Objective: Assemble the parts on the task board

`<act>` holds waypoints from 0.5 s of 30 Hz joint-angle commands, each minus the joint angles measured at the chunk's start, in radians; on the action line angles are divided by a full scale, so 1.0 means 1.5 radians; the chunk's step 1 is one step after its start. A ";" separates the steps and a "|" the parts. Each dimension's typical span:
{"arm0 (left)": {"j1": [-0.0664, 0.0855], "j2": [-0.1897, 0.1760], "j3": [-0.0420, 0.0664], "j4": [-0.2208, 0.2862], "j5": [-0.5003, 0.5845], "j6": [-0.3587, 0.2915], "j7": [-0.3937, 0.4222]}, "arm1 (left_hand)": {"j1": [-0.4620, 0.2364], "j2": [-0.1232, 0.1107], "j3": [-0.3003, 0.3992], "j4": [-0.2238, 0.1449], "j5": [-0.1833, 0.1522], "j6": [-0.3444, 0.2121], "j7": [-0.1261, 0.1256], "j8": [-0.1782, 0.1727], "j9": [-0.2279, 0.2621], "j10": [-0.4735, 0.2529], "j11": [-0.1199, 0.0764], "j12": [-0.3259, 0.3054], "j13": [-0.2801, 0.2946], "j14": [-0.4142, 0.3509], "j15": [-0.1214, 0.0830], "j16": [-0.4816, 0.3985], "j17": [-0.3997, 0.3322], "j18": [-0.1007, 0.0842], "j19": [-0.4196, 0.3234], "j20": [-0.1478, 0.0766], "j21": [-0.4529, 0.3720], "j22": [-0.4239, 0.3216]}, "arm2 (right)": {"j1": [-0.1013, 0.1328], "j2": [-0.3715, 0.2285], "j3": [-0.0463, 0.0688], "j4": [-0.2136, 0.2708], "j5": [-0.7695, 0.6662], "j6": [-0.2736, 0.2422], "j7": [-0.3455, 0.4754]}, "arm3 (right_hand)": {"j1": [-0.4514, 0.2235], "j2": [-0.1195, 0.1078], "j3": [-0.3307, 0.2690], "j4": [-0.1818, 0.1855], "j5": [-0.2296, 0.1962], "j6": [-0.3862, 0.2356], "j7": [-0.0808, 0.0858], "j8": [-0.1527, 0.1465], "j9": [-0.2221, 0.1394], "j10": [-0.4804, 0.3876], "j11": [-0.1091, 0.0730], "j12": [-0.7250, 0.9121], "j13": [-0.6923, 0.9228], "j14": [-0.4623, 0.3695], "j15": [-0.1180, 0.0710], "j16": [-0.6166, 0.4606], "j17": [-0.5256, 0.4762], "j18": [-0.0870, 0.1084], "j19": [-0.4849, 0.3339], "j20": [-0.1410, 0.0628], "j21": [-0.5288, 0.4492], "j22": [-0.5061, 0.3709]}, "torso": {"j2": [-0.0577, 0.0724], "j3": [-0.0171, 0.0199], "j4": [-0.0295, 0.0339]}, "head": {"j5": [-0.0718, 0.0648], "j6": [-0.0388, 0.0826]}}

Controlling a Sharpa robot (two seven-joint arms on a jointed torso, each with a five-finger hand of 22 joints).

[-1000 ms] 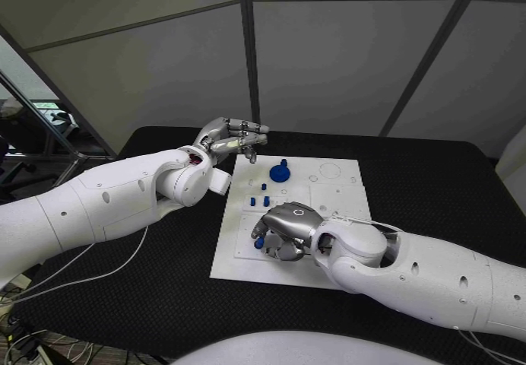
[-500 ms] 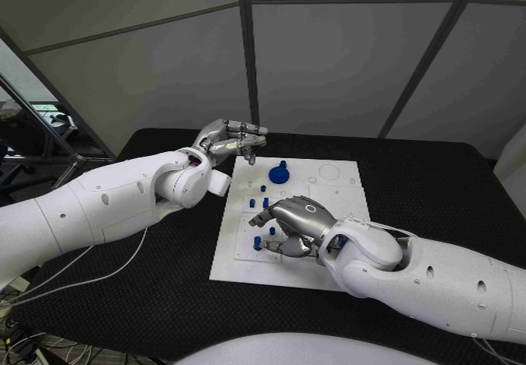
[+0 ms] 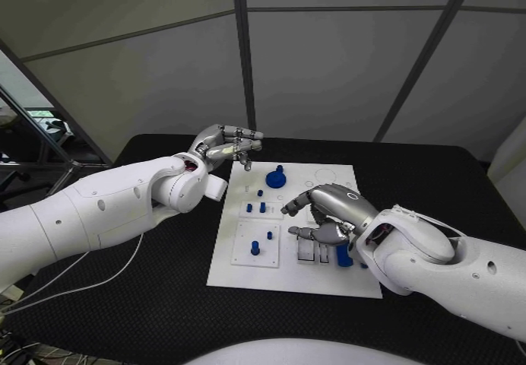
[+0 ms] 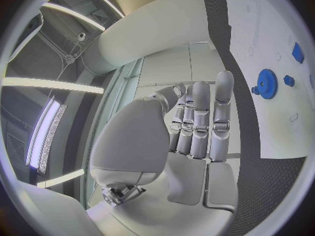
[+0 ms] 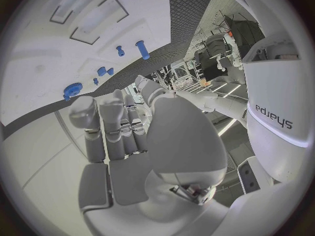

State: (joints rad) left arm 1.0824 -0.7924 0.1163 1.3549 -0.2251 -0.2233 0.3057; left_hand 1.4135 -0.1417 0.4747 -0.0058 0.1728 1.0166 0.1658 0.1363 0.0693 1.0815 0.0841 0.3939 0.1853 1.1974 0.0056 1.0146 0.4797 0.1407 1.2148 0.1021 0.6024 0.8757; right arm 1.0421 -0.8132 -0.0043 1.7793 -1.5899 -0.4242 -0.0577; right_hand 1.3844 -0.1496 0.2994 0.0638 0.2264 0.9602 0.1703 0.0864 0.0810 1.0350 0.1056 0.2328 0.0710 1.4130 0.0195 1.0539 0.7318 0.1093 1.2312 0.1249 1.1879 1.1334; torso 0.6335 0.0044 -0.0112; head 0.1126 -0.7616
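So the task board (image 3: pixel 287 266) sits in the middle of the black tabletop (image 3: pixel 461 182), and the blue parts are scattered across it: a blue gear (image 3: pixel 277 179) with a knob stands toward the board's far edge, a few short pegs (image 3: pixel 255 206) stand just nearer than that, two pegs are upright in the near-left panel, and a longer blue piece (image 3: pixel 344 257) lies by the slots near the board's right side. The right hand (image 3: pixel 327 214) hovers over the middle-right of the board with its fingers curled down toward those slots; my guess is it's lining up on that blue piece, but from the head view I honestly can't tell whether anything is pinched under the fingers. The left hand (image 3: pixel 225 144) hangs off the board's far-left corner, fingers loosely bent and apart, holding nothing, probably just parked out of the way so the right has room. The wrist cams add a bit: the left wrist view shows its fingers (image 4: pixel 200 120) straight, side by side and empty, with the gear (image 4: pixel 267 83) off beside them on the white plate. The right wrist view looks past its own fingers (image 5: pixel 112 126) at the pegs (image 5: pixel 141 49) and gear (image 5: pixel 72 90) near the board's edge, but the fingertips there don't settle the grip question either.
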 commanded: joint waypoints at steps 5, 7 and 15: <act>0.001 -0.002 -0.002 0.002 0.002 0.004 0.004 | 0.000 0.005 -0.001 -0.005 -0.003 -0.001 0.000 0.003 -0.001 -0.005 0.002 0.005 0.001 -0.005 -0.001 -0.003 -0.001 0.028 -0.004 -0.002 -0.004 -0.001 | 0.003 -0.058 0.002 0.040 0.114 0.002 -0.031 | 0.008 0.007 0.004 0.006 0.009 0.047 -0.014 0.021 0.007 0.136 -0.030 0.065 0.028 0.028 -0.022 0.049 0.069 -0.014 0.062 -0.014 0.066 0.071 | -0.001 -0.0004 -0.0009 | -0.006 0.002; 0.001 -0.003 -0.003 0.003 0.002 0.004 0.003 | 0.000 0.005 -0.001 -0.004 -0.003 -0.001 0.000 0.003 -0.001 -0.005 0.002 0.005 0.001 -0.005 -0.001 -0.003 -0.001 0.028 -0.004 -0.002 -0.005 -0.001 | 0.004 -0.077 0.002 0.047 0.138 0.006 -0.049 | -0.001 0.000 -0.007 0.012 0.009 0.055 -0.024 0.028 0.009 0.182 -0.044 0.107 0.058 0.041 -0.034 0.076 0.107 -0.022 0.089 -0.025 0.095 0.104 | -0.001 -0.0011 -0.0019 | -0.009 0.004; 0.001 -0.010 -0.009 0.016 0.002 0.008 0.000 | -0.004 0.010 -0.003 -0.005 -0.003 -0.005 -0.001 0.004 -0.001 -0.017 0.000 0.019 0.004 -0.006 -0.002 -0.041 -0.026 0.029 0.000 -0.006 -0.032 -0.026 | 0.004 -0.147 0.002 0.067 0.174 0.039 -0.144 | -0.055 0.006 -0.086 0.078 0.048 0.059 -0.044 0.083 0.035 0.235 -0.058 0.634 0.654 0.067 -0.048 0.213 0.307 -0.047 0.154 -0.044 0.177 0.198 | 0.000 -0.0029 -0.0039 | -0.035 0.006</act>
State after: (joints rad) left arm 1.0823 -0.8063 0.1022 1.3738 -0.2251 -0.2230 0.3045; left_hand 1.4081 -0.1363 0.4718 -0.0086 0.1728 1.0148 0.1641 0.1363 0.0682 1.0633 0.0848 0.4197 0.1909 1.1881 0.0033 0.9602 0.4459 0.1526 1.2114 0.0980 0.5598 0.8417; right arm 1.0469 -1.0314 -0.0016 1.8717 -1.3890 -0.4010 -0.1775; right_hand 1.3116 -0.1382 0.1846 0.1742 0.2891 1.0532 0.1026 0.2039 0.1300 1.3832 0.0133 1.1360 0.9917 1.4667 -0.0595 1.3617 1.1747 0.0533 1.4562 0.0591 1.4466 1.3082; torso 0.6318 0.0020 -0.0157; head 0.0709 -0.7532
